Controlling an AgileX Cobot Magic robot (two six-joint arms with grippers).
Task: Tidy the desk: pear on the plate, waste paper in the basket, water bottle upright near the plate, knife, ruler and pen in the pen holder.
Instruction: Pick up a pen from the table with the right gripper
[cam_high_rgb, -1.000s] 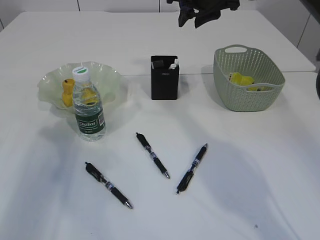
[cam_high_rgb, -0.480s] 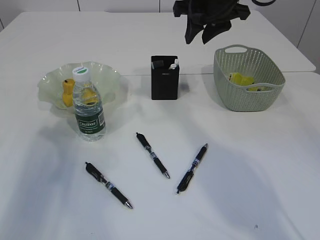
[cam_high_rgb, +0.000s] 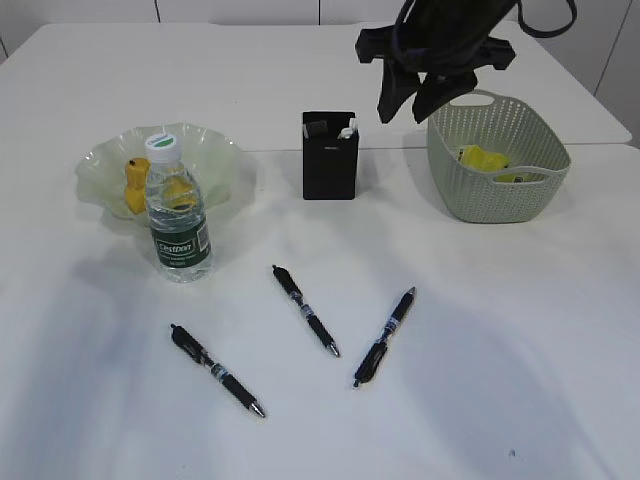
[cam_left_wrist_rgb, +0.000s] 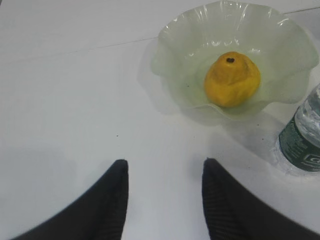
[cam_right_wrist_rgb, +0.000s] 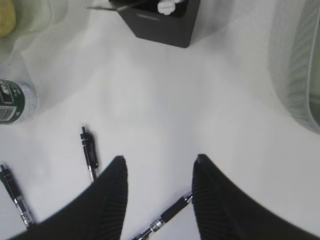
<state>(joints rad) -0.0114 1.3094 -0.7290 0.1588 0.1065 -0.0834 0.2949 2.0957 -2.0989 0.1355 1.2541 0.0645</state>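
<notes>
While the right gripper's jaws gape (empty), pens lie below.

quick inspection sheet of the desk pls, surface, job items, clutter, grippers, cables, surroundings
surface: white desk with a thin seam across it, no spills seen
pear: yellow pear lies in the green plate
water bottle: water bottle stands upright right in front of the plate
waste paper: yellow waste paper lies in the basket
pens: three pens lie loose on the desk, left pen, middle pen, right pen
pen holder: black pen holder has items inside, too small to name
clutter: nothing seen
grippers: right gripper open and empty, above the desk by the basket; left gripper open and empty
cables: dark cable loops off the right arm
surroundings: pale panelled wall behind
</notes>
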